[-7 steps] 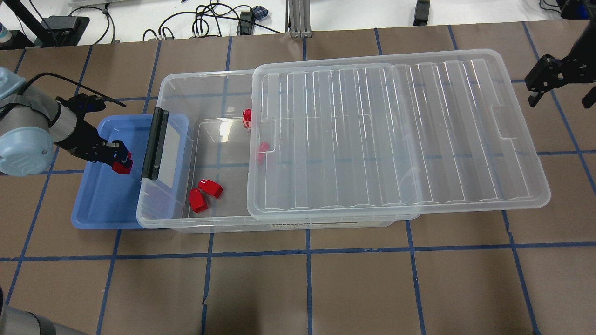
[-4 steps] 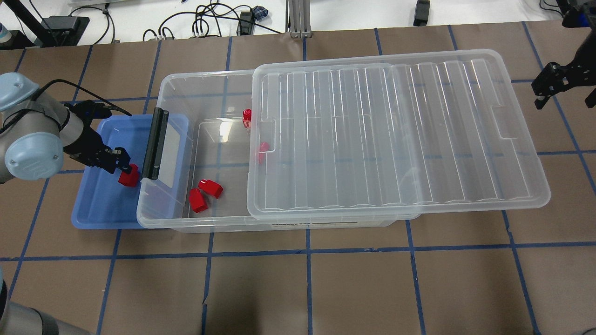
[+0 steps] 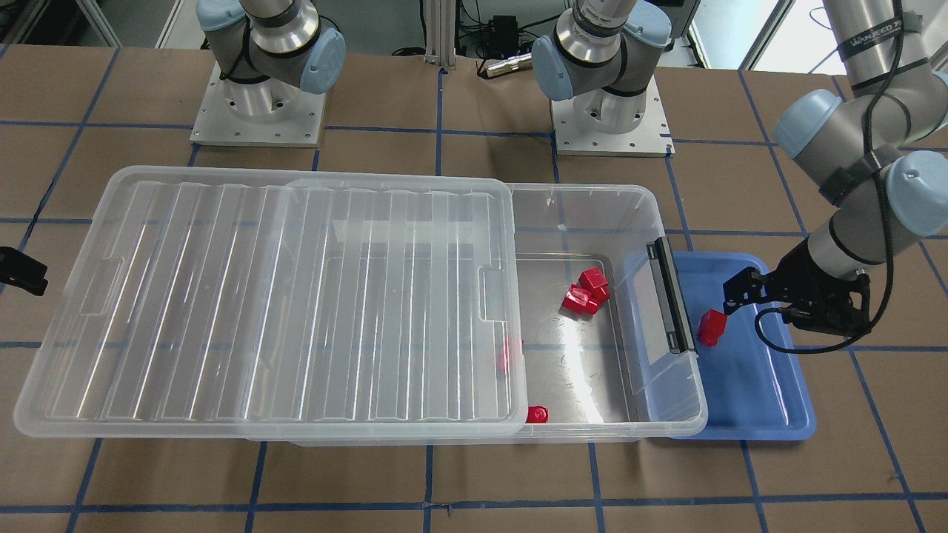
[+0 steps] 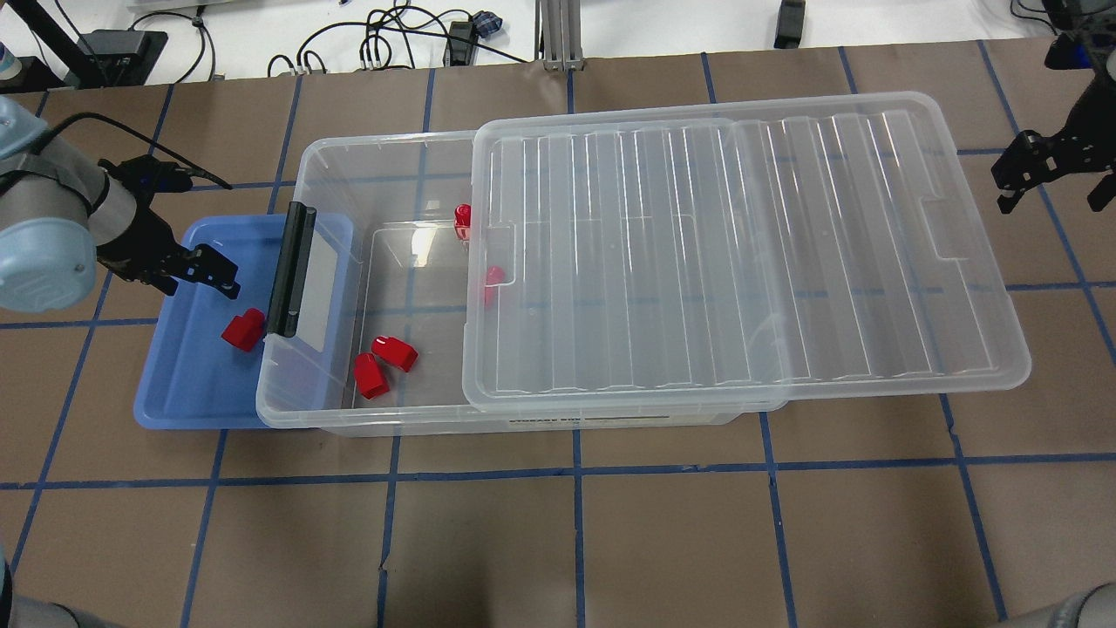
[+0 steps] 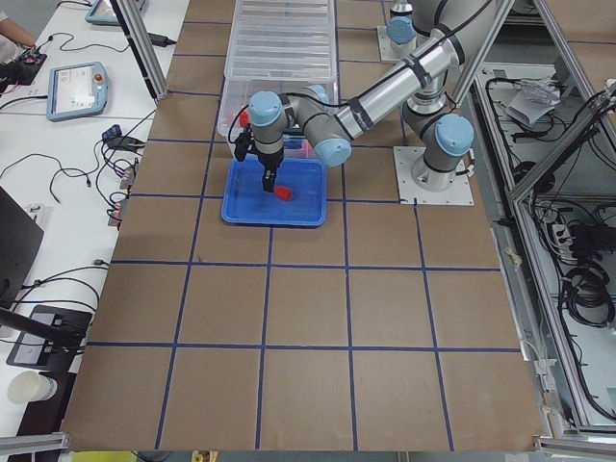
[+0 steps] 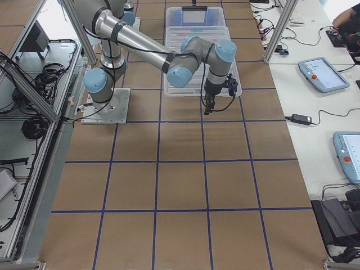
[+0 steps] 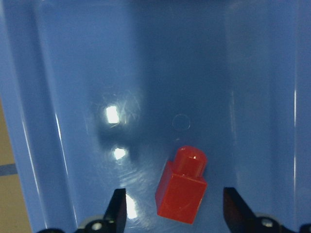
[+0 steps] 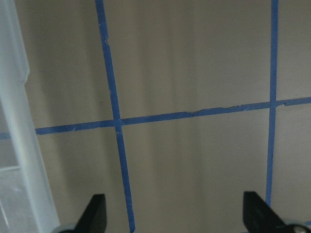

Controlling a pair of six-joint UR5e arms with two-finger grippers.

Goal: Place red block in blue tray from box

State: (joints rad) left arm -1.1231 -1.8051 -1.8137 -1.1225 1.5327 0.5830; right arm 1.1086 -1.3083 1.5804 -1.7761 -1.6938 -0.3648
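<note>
Black left claw [image 4: 216, 275] spread wide, gripping nothing, hovering just above the red block [image 4: 243, 329]. I see the block lying loose on the blue tray [image 4: 179, 384] floor, beside the box [image 4: 331, 157]. Right claw [image 4: 1016, 174] also wide, over the desk [image 4: 610, 541].

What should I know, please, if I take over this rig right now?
Left hand: open, empty, above the blue tray.
Right hand: open, empty, over the table past the lid.
Red block lies loose in the tray, beside the box; other red blocks are in the box.
Done: block placed.
Left: probably only lifting the left arm away.
</note>
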